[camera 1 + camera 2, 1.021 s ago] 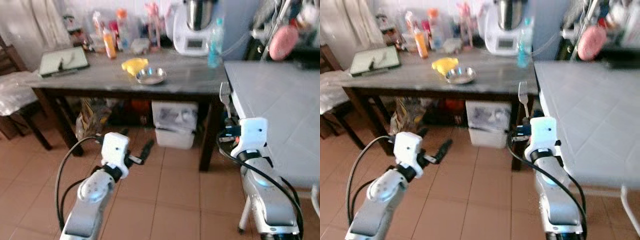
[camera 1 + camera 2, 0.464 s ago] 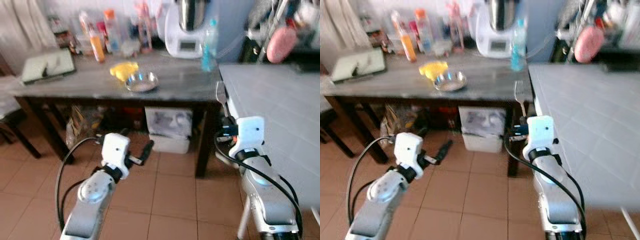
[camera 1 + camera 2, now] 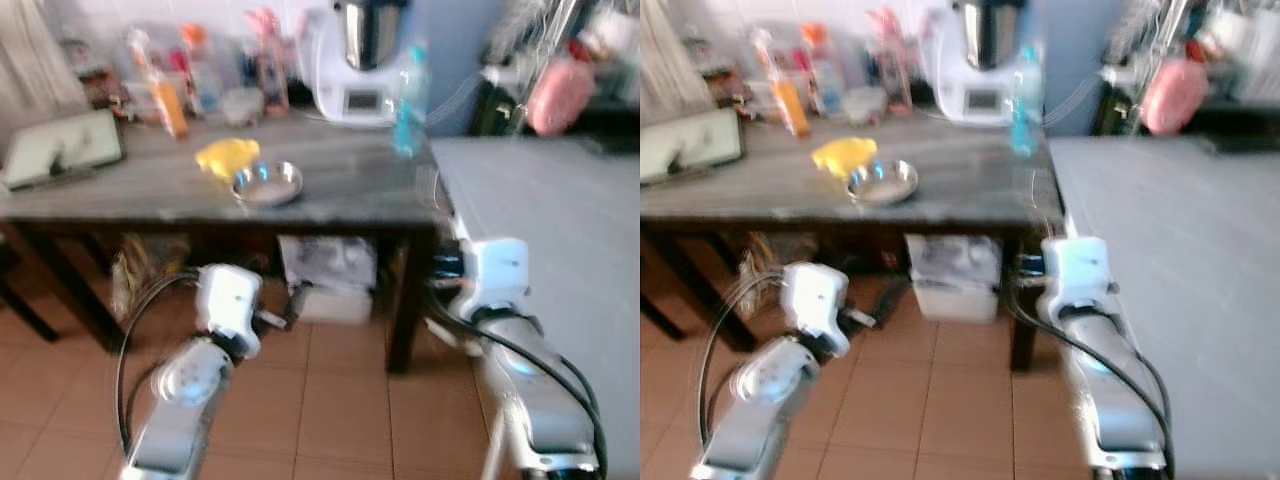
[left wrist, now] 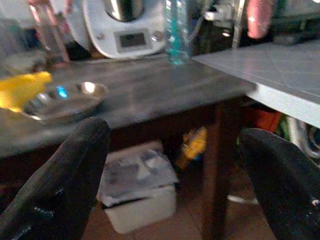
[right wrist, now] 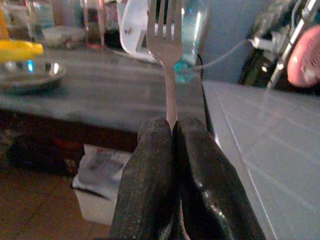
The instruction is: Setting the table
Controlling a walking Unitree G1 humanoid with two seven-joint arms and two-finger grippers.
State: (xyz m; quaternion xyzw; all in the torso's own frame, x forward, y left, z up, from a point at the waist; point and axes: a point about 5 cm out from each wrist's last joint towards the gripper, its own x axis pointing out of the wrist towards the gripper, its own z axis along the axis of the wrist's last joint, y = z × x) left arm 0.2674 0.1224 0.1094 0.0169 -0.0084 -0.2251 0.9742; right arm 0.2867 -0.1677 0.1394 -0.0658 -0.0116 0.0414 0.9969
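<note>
Right gripper (image 5: 172, 131) remains clamped on the handle of the fork (image 5: 166, 40), a plain silver fork held upright, tines up, in front of the dark tabletop (image 3: 340, 175) near its right front corner; left gripper (image 4: 165, 165) hangs with fingers spread apart, low before the tabletop's front edge. Versus 1.0 s ago the whole view has shifted and blurred, so the camera moved; the metal bowl (image 3: 266, 183) and yellow item (image 3: 226, 155) sit near mid-tabletop.
</note>
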